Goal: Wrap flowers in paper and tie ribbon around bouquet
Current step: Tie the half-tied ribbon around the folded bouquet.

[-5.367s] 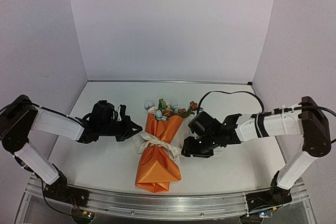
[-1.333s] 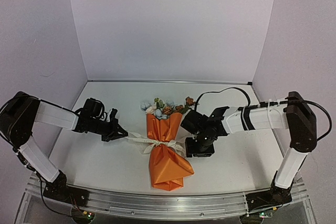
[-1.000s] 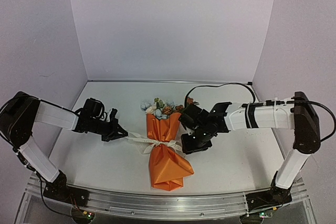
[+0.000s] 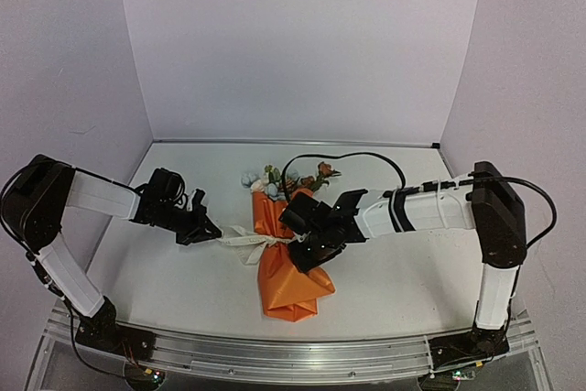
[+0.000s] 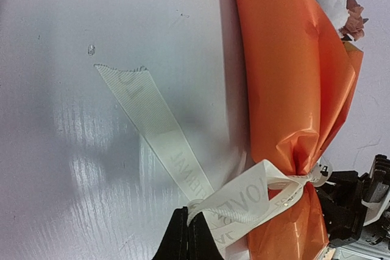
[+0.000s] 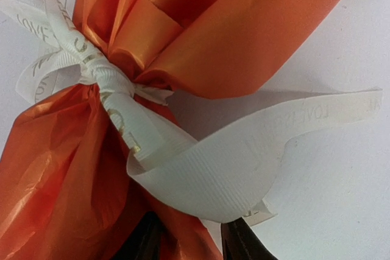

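Left hand [image 4: 209, 233] clamped on ribbon [image 4: 240, 236] left of bouquet [image 4: 291, 276]; right hand [image 4: 305, 254] at bouquet's knot, cannot tell if clamped. Bouquet flat on white counter [image 4: 403, 272], pale walls [image 4: 302, 43] behind.

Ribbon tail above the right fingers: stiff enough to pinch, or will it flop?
Probably floppy: the ribbon curls in a loose twisted arc instead of lying straight. Likely thin and light; its other end lies flat on the table. The knot cinches the paper, so a hard pull may drag the bouquet.
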`<move>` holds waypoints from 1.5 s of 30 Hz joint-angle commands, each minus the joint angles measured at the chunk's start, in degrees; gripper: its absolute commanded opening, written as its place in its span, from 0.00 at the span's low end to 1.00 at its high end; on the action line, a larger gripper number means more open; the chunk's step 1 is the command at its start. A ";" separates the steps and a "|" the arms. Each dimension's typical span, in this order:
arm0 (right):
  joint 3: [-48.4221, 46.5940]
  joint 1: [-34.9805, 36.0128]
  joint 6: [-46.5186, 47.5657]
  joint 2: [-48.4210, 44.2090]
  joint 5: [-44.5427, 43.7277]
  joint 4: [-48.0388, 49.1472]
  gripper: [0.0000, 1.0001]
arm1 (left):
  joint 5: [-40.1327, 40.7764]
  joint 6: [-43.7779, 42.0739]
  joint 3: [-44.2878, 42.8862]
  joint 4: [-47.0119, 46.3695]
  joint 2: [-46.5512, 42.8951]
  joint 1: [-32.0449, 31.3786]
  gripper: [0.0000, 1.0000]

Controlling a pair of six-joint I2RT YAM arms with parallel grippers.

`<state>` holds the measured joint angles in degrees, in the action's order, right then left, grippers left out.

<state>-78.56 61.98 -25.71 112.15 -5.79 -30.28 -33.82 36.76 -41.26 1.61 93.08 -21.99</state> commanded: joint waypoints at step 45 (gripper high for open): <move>2.66 -0.61 -13.46 -4.91 1.58 -0.48 0.43 | -2.13 -7.76 -9.26 6.92 1.98 4.49 0.00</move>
<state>-78.24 61.77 -35.82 108.75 -0.59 -29.30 -35.00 30.00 -48.40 7.64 94.94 -18.02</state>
